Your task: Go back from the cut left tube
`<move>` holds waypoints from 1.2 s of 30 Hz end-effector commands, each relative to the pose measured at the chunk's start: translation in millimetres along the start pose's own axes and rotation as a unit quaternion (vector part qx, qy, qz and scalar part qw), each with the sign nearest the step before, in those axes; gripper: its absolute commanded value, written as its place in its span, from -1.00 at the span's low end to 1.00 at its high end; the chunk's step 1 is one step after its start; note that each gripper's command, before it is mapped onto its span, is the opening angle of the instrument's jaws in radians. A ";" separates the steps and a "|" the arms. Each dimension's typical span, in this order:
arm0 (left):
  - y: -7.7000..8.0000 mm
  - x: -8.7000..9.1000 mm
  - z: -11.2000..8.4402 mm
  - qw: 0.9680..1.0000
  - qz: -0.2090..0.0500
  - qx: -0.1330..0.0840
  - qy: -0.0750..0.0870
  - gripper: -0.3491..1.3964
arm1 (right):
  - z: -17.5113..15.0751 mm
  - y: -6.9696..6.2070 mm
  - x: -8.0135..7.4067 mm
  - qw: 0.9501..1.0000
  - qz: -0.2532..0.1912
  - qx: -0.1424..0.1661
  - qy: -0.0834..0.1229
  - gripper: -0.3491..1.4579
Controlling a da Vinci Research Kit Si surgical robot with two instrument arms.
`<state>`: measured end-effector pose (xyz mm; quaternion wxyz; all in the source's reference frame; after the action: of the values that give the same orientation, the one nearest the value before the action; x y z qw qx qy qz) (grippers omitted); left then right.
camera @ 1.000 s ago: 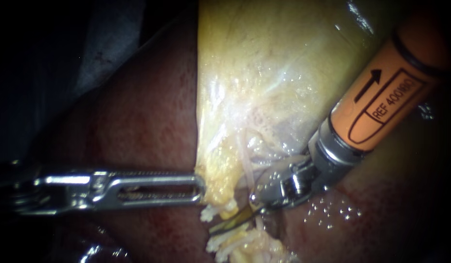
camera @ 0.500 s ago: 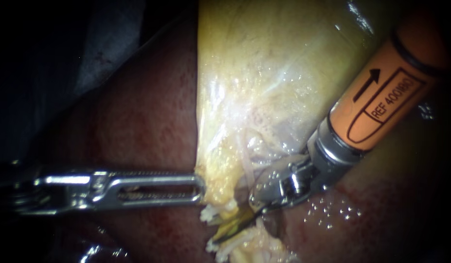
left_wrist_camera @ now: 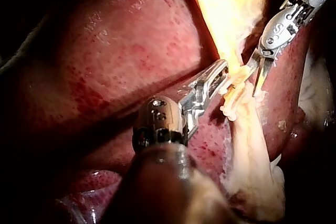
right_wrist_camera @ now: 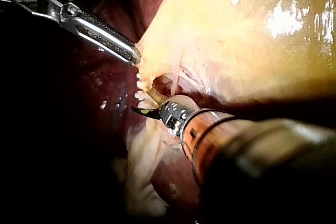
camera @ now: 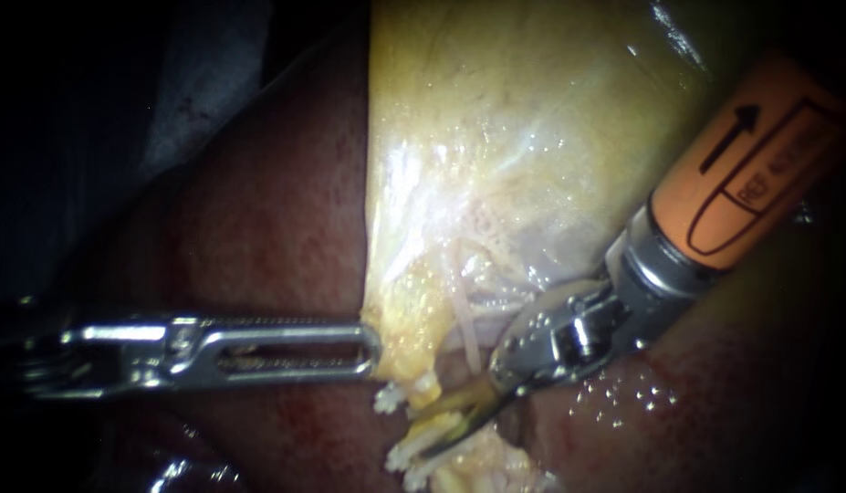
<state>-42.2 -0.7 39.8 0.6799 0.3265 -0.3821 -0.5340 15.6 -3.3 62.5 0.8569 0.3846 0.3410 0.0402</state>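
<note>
Dark red liver (camera: 258, 228) left and near; pale yellow gallbladder (camera: 496, 137) hanging down the middle. Left instrument (camera: 372, 351) level from the left, hand clamped on the gallbladder's lower edge. Right instrument (camera: 464, 415) slanting in from the far right, hand slightly parted, thin blades empty. Cut tube (camera: 421, 445) pale and frayed, just left and near of those blade tips, touching or almost. Way out judged back along the shaft's own line, far and rightwards; gallbladder wall close along its left side, liver underneath, left instrument's tip just beside.
</note>
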 end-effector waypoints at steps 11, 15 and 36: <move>-0.1 -0.1 -0.1 1.000 0.000 0.001 0.000 -1.00 | -5.6 -0.5 0.0 0.999 -0.004 -0.040 0.023 -0.01; -0.1 -0.1 -0.1 1.000 0.000 0.001 0.000 -1.00 | -8.3 -0.6 0.3 0.998 -0.007 -0.053 0.030 -0.01; 0.0 -0.1 0.0 1.000 0.000 0.000 0.000 -1.00 | -18.1 0.1 1.4 0.989 -0.031 -0.126 0.072 0.38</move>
<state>-42.2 -0.6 39.7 0.6796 0.3267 -0.3825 -0.5339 5.4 8.9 53.2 0.8729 0.2571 0.4060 0.0842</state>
